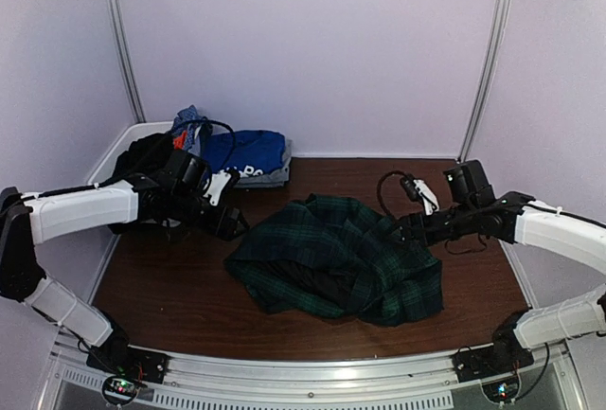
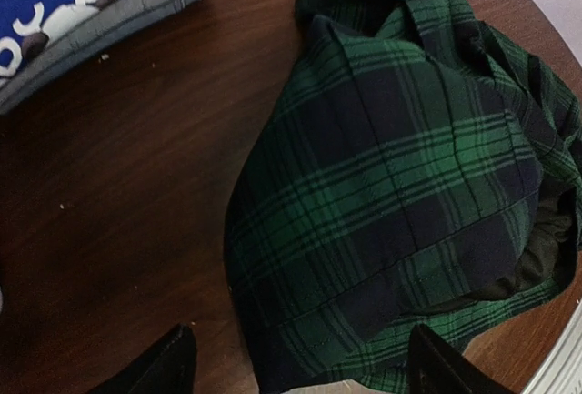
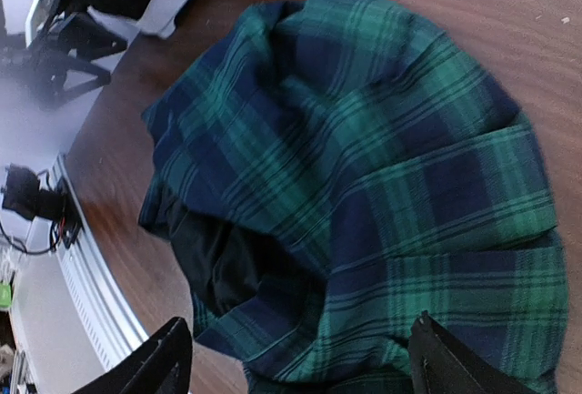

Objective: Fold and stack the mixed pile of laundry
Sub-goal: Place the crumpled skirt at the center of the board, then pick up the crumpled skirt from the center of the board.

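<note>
Both the left gripper (image 2: 300,347) and the right gripper (image 3: 298,332) gape wide and empty, only fingertips showing. A crumpled dark green tartan skirt (image 1: 341,257) lies mid-frame. A folded royal-blue printed T-shirt (image 1: 244,151) sits upper left, its lettering partly hidden.

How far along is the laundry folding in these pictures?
Done: the blue T-shirt lies folded on a grey garment at the far left. In hand: nothing; left fingers and right fingers stand open by the crumpled tartan skirt. Left: folding that skirt and the dark heap beside the T-shirt.
</note>
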Tool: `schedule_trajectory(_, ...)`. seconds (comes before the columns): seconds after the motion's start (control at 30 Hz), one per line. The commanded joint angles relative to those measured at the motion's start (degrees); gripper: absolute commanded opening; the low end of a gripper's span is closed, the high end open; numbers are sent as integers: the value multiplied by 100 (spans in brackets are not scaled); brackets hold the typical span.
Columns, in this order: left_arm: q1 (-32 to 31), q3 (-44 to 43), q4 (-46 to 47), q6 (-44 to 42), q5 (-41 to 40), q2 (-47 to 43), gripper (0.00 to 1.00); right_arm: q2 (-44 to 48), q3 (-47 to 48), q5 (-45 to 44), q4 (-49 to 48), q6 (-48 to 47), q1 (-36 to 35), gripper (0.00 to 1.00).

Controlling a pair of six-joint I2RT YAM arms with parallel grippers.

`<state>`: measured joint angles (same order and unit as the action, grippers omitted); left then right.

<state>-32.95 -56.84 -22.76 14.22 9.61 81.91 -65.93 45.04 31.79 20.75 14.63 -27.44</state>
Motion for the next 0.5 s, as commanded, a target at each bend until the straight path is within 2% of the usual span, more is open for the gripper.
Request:
schedule_trajectory(0.0, -36, 541, 645, 650, -117, 125, 81, -181, -157, -584, 455, -8, -787, 83)
schedule_trajectory(0.2, -36, 762, 810, 729, -20, 463, 77, -829, -256, -888, -61, 433, -1357, 82)
schedule_trajectory(0.33, -36, 846, 786, 570, 53, 431, 75, -1430, 123, -1238, -23, 582, -1703, 85)
schedule_trajectory(0.47, -45, 1037, 828, 601, 116, 264, 79, -1923, 490, -1767, 293, 679, -2252, 90)
